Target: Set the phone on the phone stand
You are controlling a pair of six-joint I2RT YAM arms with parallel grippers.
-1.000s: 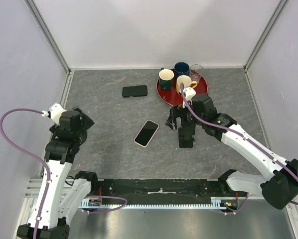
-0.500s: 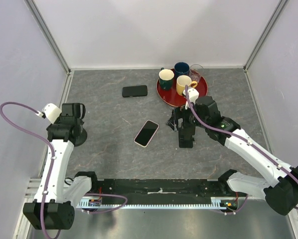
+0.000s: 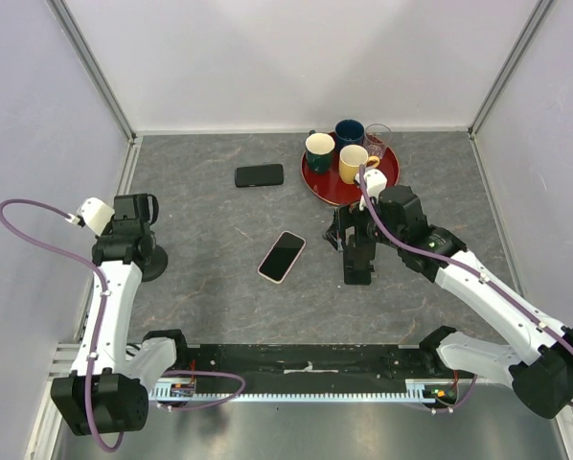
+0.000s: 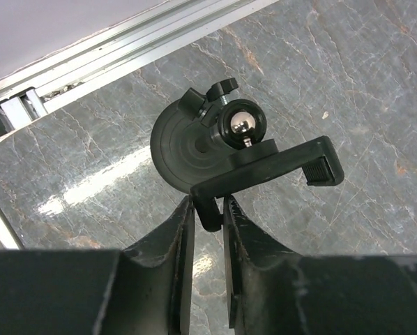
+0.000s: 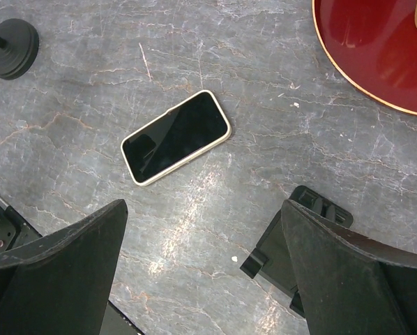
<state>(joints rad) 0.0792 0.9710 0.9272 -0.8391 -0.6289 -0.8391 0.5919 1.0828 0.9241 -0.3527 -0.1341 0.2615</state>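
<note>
Right gripper [image 5: 201,279] spread wide, holding nothing, high over the middle of the table [image 3: 219,220]. Phone [image 5: 176,137] lies flat, screen up, just beside it toward the left edge, untouched. Left gripper [image 4: 207,209] pinched on the hooked clamp end of the phone stand [image 4: 194,143], near the left edge

Judgement: bring the right jaws over the phone, span its short sides, tips down to the surface, then close

Room: bare surface all round the phone. Black holder [image 5: 299,241] under the right fingers and red tray [image 5: 362,49] toward the far right corner; lift away from both
</note>
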